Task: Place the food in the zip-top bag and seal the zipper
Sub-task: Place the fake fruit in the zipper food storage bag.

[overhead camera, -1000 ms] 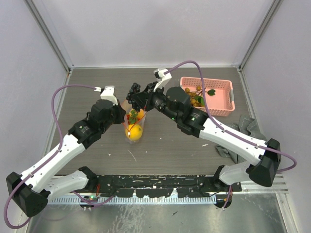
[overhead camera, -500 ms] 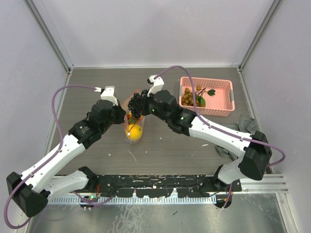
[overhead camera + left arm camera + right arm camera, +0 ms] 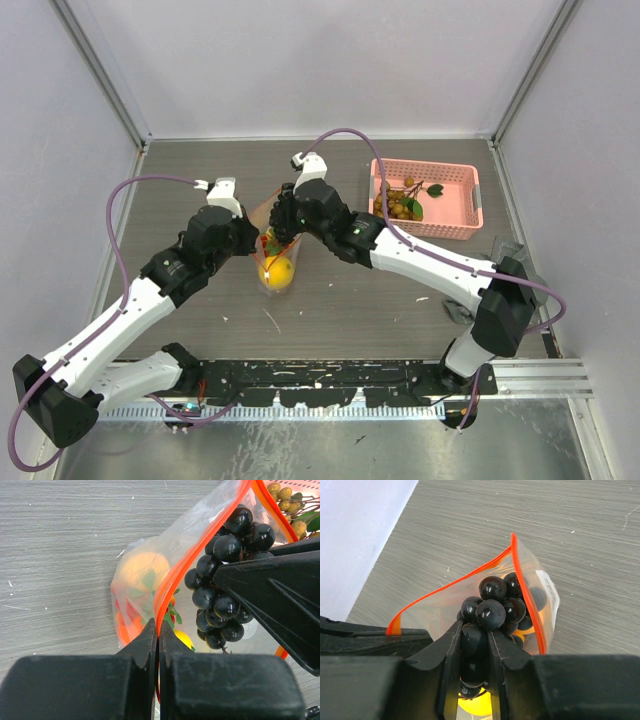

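1. The left gripper [image 3: 158, 630] has its fingers pressed together on the zipper [image 3: 200, 542] of the zip-top bag [image 3: 210, 510], holding it upright near the middle of the table [image 3: 200, 170].
2. The right gripper [image 3: 474, 629] is letting go of a bunch of black grapes [image 3: 492, 605], which sits in the bag's open mouth.
3. A yellow fruit [image 3: 277, 272] and an orange fruit [image 3: 142, 570] lie inside the bag.
4. The bunch of small brown balls [image 3: 402, 207] lies in the pink basket [image 3: 474, 200] by the table's far right corner.
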Robot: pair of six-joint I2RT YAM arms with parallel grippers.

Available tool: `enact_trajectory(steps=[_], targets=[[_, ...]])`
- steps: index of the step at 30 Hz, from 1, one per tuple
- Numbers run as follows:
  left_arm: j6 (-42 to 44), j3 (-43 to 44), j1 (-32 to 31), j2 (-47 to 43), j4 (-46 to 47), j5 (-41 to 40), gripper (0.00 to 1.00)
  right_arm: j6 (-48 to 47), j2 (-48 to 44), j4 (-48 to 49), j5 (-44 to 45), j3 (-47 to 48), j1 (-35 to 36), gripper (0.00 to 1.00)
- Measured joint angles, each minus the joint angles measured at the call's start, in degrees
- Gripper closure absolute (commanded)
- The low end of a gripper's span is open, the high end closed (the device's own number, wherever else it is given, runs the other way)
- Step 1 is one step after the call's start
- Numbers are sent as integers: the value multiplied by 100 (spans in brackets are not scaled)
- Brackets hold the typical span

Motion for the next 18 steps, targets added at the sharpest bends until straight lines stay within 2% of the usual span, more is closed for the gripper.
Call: enact_trajectory(steps=[6,18], targets=[[2,-9,0,-4,7,0,100,-101,142,-68,227,212,0,50],[4,-24,7,-7,11,2,100,-374,26,-140,227,304,0,47]])
